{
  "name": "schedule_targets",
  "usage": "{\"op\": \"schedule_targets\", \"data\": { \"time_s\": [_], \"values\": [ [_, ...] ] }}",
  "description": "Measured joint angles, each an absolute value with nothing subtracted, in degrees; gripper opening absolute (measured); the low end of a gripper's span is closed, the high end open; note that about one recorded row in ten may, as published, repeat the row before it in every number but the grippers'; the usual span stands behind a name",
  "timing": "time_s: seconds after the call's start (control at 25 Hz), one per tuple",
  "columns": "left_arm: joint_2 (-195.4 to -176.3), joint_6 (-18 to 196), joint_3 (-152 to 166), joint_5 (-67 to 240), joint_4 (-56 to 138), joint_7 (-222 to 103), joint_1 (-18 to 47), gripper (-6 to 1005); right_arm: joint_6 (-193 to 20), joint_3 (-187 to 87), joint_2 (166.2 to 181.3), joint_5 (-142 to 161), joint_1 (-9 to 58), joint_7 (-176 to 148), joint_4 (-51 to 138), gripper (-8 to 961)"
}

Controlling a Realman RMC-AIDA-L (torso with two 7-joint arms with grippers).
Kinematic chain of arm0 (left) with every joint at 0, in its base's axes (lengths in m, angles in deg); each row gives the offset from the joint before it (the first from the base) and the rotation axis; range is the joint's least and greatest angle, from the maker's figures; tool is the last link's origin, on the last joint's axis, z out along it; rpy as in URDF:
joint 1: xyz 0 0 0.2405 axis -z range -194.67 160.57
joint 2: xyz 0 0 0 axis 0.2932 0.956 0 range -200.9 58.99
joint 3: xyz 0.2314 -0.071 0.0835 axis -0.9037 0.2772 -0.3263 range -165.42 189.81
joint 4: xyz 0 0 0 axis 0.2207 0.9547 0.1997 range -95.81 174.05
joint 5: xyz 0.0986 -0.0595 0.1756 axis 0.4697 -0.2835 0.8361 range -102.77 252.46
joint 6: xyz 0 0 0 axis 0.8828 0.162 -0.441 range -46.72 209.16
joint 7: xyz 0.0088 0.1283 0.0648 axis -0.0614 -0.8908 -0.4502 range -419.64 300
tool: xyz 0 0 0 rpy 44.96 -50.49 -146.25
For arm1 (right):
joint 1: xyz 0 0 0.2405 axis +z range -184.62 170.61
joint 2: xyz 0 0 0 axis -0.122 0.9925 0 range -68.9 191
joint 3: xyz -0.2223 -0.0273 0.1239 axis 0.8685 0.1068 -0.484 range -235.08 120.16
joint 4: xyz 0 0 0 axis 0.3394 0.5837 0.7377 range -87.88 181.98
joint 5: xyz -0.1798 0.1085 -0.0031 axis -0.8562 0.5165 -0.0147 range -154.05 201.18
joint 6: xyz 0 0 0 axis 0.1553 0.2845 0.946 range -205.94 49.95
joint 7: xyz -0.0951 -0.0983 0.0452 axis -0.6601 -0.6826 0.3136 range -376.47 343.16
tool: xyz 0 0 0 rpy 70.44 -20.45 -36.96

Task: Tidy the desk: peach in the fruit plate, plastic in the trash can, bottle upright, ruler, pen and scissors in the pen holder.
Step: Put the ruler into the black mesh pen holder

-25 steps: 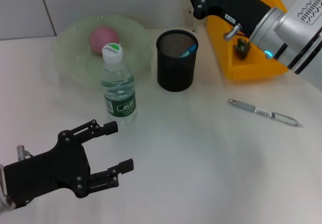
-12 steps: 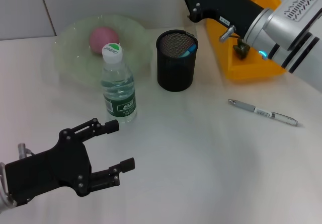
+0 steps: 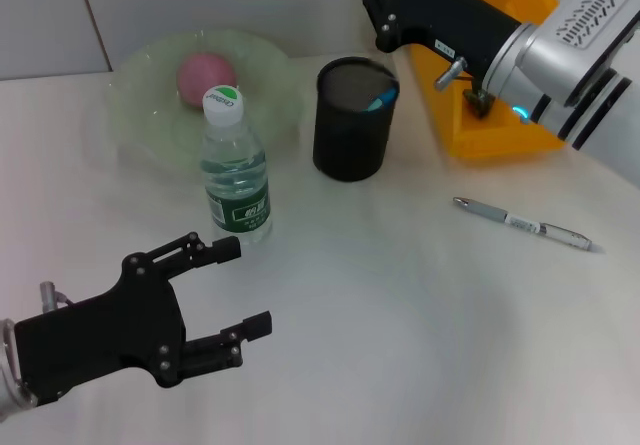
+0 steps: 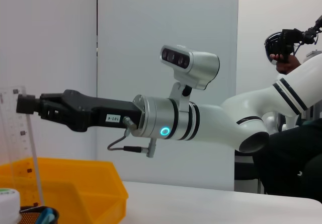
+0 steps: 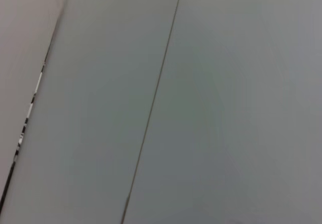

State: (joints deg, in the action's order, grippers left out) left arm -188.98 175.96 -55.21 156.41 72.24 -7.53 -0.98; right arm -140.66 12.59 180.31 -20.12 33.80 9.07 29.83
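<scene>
My right gripper (image 4: 25,104) hangs above the black mesh pen holder (image 3: 350,135), shut on a clear ruler (image 4: 20,148) whose lower end reaches down to the holder's rim (image 4: 36,215). A blue handle (image 3: 380,97) shows inside the holder. The pen (image 3: 522,223) lies flat on the table at the right. In the green fruit plate (image 3: 150,125) sits the pink peach (image 3: 205,75). The bottle (image 3: 235,170) stands upright in front of the plate. My left gripper (image 3: 247,285) is open, low at the near left, holding nothing.
The orange trash can (image 3: 500,125) stands at the back right, under my right arm, with a dark green crumpled item (image 3: 480,95) in it. A wall rises behind the table.
My right arm has shifted a little left over the pen holder. The holder's rim sits slightly further right. The left gripper has hardly moved.
</scene>
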Motion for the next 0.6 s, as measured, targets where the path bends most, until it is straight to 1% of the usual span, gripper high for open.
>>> {"op": "schedule_targets", "data": {
  "time_s": [0.6],
  "values": [
    [-189.08, 175.95, -55.49, 156.41, 72.00, -7.63, -0.42, 763, -140.48, 12.63, 180.31, -20.09, 33.84, 8.32, 30.67, 5]
  ]
}}
